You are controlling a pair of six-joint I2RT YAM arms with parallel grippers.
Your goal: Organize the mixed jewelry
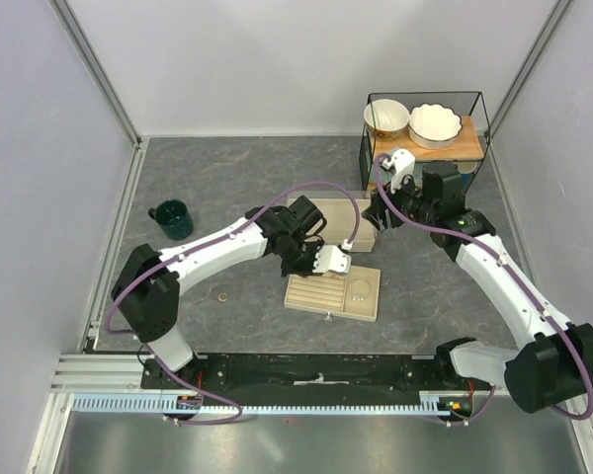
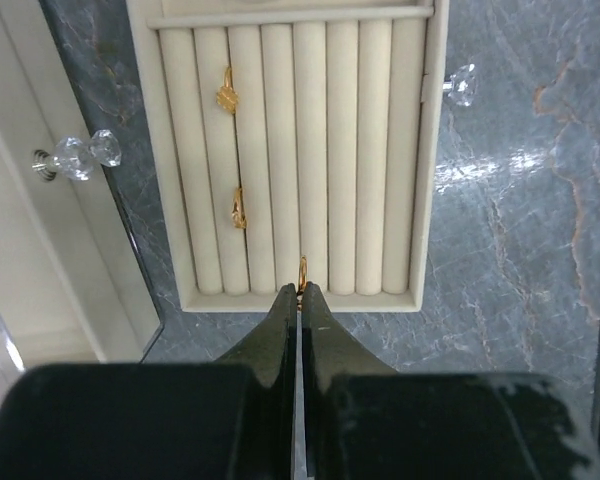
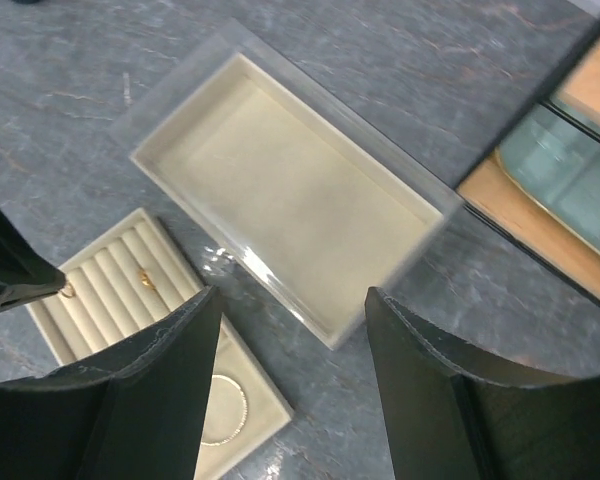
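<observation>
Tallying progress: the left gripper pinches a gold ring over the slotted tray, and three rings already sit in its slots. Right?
No: the left wrist view shows two seated, an upper ring and a lower ring. The left gripper does pinch a gold ring over the slotted tray.

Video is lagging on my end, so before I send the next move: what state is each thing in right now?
Left gripper: shut on a gold ring at the slotted tray's near end.
Right gripper: open, empty, above the flat box.
Two other rings: seated in slots.
Wire hoop: lying flat in the tray's plain compartment.
Flat box: open, nothing in it.
Green mug: upright.
</observation>
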